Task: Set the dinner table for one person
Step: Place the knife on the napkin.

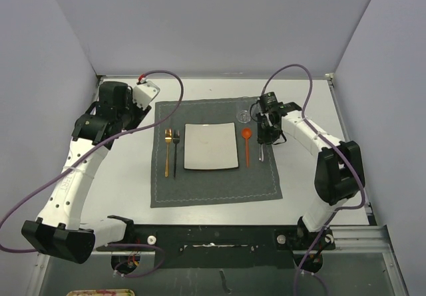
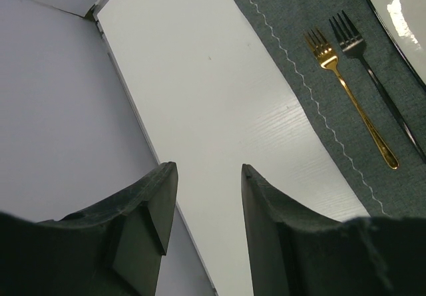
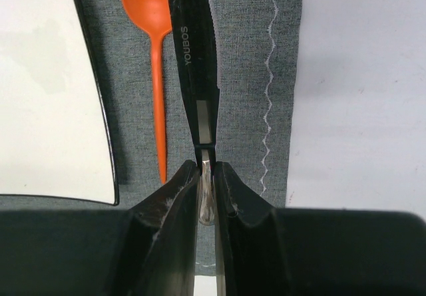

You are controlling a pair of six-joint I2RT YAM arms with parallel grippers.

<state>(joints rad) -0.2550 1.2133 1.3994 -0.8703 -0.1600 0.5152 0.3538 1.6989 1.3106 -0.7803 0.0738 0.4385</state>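
We've R hand (image 3: 207, 176) clamped on slim black knife (image 3: 194, 56), right of square off-white plate (image 3: 46, 90); next we'd lower+release. L hand (image 2: 208, 196) apart.

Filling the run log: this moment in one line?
left hand open, empty | right hand shut on knife | knife beside orange spoon

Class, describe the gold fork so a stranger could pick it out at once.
On the white table lies a dark grey placemat holding a square plate. Left of the plate lie two forks side by side. The gold fork is the outer one; the black fork lies nearer the plate.
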